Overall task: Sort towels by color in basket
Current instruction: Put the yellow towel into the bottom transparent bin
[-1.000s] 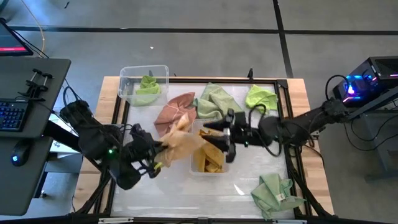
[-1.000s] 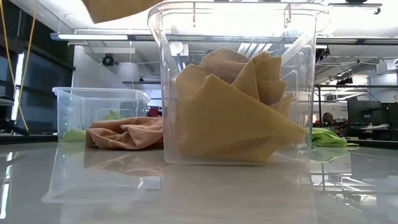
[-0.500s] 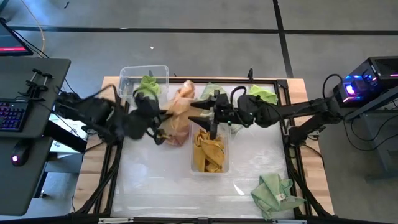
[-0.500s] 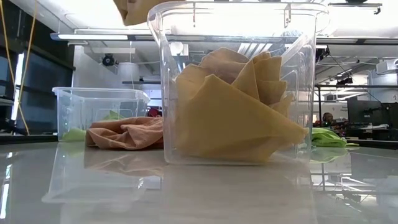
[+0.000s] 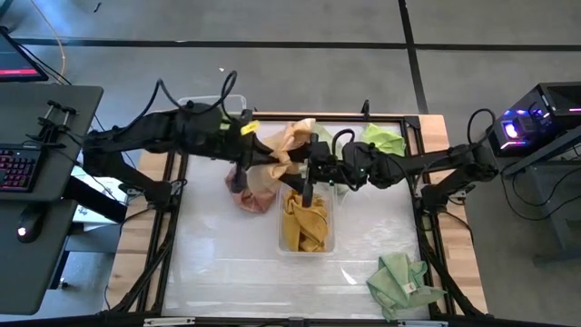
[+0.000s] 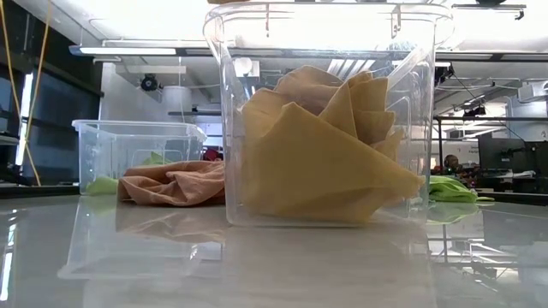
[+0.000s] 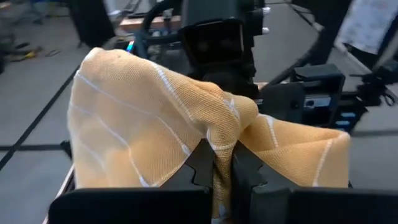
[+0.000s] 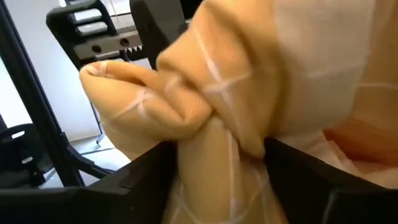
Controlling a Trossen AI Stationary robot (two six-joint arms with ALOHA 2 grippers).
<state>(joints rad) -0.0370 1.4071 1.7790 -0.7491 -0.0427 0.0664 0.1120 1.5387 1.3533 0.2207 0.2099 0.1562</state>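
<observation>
Mustard grid-pattern towel [image 7: 180, 124] pinched tight between the closed fingers of the left gripper [image 7: 217, 171], held in the air above the table's far middle, bunched into a fold over the jaws. Same cloth seen from above [image 5: 289, 141] as a pale yellow bundle between the two arms. Right gripper [image 8: 214, 158] pushed up against that towel from the opposite side, fingers [image 8: 149, 168] spread wide on either flank of the hanging fabric, not clamped. Right gripper from above [image 5: 309, 168] just past the far end of the clear bin [image 5: 329, 238].

Inside that bin, at table centre, crumpled plain mustard towels [image 6: 325, 154], filling most of it. Beside and behind, on the left-arm side, a salmon pink towel [image 6: 175, 184] lying on the table top. Farther off, a second clear container [image 6: 137, 141] with a lime green towel [image 6: 103, 184] in it. Another lime green towel [image 5: 381, 138] at the far right corner, a pale sage green one [image 5: 399, 282] at the near right edge.
</observation>
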